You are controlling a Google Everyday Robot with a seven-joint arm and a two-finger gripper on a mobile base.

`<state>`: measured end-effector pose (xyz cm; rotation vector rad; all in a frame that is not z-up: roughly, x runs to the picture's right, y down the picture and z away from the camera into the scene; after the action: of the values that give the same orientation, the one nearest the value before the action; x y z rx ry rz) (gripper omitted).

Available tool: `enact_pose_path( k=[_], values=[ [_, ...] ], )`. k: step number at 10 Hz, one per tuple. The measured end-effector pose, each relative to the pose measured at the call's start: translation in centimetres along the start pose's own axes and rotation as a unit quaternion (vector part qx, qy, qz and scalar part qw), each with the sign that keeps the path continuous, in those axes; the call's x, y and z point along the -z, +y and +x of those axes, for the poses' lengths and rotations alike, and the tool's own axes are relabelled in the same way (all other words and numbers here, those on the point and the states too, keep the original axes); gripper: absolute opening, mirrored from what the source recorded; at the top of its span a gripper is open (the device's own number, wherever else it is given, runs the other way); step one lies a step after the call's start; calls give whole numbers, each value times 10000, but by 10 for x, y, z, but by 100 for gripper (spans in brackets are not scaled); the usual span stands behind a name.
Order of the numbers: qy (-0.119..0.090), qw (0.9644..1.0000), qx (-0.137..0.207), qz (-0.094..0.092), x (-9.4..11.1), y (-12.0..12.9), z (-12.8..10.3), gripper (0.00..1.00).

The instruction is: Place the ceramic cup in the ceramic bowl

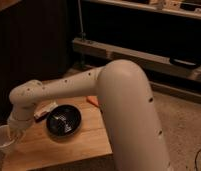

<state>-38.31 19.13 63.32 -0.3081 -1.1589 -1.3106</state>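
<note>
The ceramic cup (1, 138) is small and white. It hangs at the far left, just past the left edge of the wooden table (69, 147). My gripper (13, 133) sits at the end of the white arm, right against the cup, and is shut on its rim. The ceramic bowl (64, 120) is shallow, black and glossy. It stands on the table to the right of the gripper, about a hand's width away. The cup is higher than the bowl, but is not over it.
A flat white-and-red packet (44, 110) lies on the table just behind the bowl's left side. A small orange thing (92, 101) lies at the table's back right. My large white arm (129, 115) covers the table's right side. Dark shelving (144, 30) stands behind.
</note>
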Motion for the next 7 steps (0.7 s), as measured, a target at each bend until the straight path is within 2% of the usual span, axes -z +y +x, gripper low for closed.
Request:
enact_pose_path(
  k=[3, 5, 7],
  values=[
    [551, 9981, 20, 262, 77, -29, 6, 0],
    [894, 9955, -141, 279, 125, -25, 21, 0],
    [1150, 9922, -439, 173, 151, -12, 25, 0]
  ],
)
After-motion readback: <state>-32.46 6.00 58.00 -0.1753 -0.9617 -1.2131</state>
